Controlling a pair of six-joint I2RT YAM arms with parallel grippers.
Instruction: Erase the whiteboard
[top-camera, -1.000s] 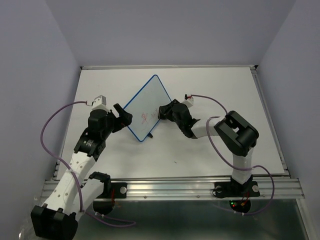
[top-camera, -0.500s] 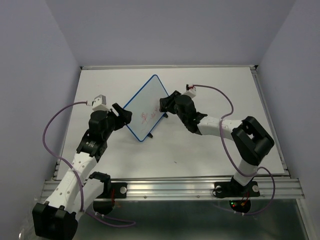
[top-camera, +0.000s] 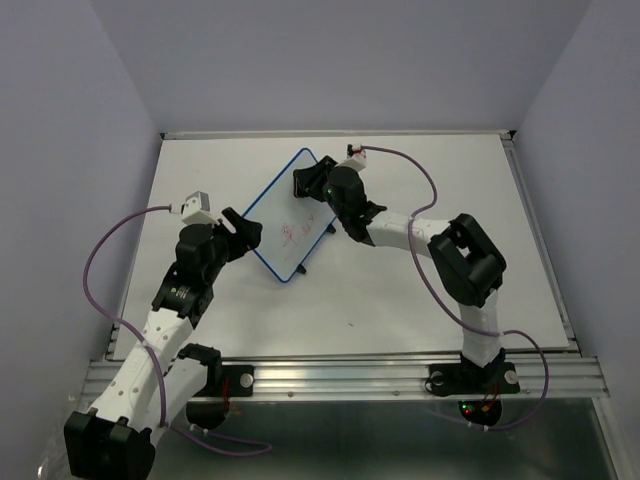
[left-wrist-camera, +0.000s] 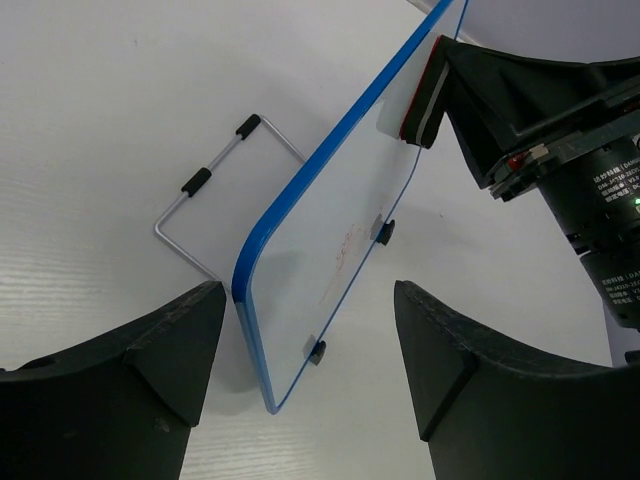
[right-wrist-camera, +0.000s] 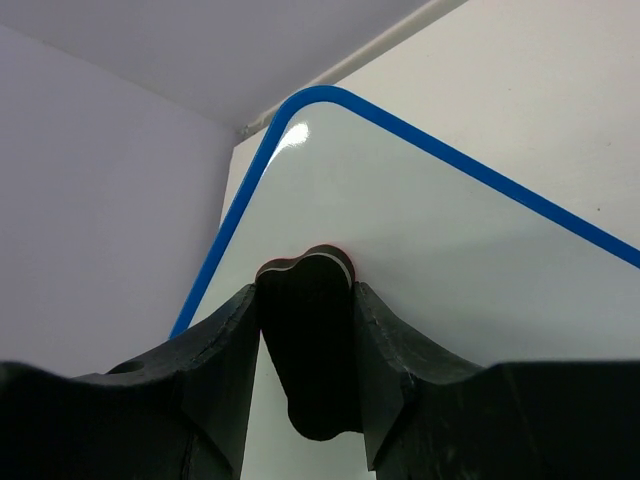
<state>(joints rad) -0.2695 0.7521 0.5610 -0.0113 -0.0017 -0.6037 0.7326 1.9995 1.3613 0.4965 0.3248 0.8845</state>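
The whiteboard (top-camera: 290, 210) stands tilted on the table, blue-rimmed, with faint red scribbles (top-camera: 290, 233) on its lower half. My right gripper (top-camera: 308, 183) is shut on the black-and-red eraser (right-wrist-camera: 305, 340) and presses it flat against the whiteboard (right-wrist-camera: 440, 260) near its far upper corner. My left gripper (top-camera: 245, 232) sits at the board's near left edge, open. In the left wrist view the whiteboard's lower corner (left-wrist-camera: 262, 330) reaches between the fingers (left-wrist-camera: 175, 350) with a gap on both sides. The eraser (left-wrist-camera: 428, 92) shows there at the top.
A bent wire stand (left-wrist-camera: 215, 185) props the board from behind. The white table (top-camera: 440, 290) ends at a metal rail (top-camera: 350, 375) in front, with lilac walls on the other three sides. A small dark speck (top-camera: 350, 323) lies toward the front.
My right gripper has slid the eraser from the board's right side up to its far upper corner. The left jaws have narrowed a little, and that arm has barely moved.
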